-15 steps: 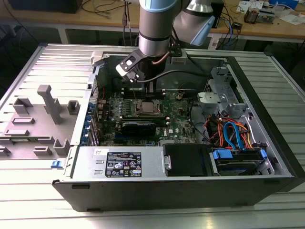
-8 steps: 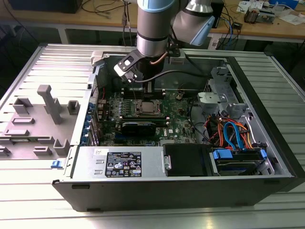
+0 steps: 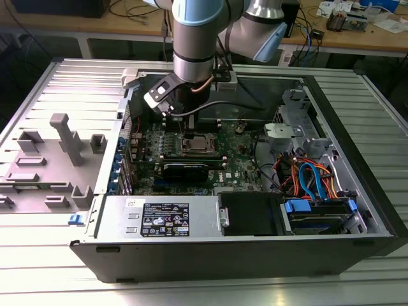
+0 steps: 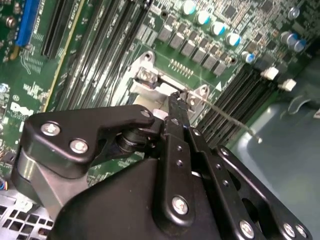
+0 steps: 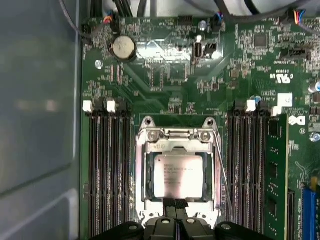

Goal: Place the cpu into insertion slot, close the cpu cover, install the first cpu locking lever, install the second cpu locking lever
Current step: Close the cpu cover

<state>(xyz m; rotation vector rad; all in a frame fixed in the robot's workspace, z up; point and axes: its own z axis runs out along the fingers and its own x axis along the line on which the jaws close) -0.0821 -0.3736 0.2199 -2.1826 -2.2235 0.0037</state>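
At the edge of the insertion slot [image 5: 149, 177] | our gripper [image 5: 175, 204] is clenched empty by the cpu cover [image 5: 176, 146] | cpu [image 5: 178, 175] lies in the slot | we fear a slip lets the cover spring: lever [image 5: 221, 175] looks unlatched

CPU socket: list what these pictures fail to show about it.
First wrist view: the pincer hides one edge of the cpu cover.
Second wrist view: the pincer's body covers most of the insertion slot.
Exterior view: the cpu is too small to tell whether the cover is latched.
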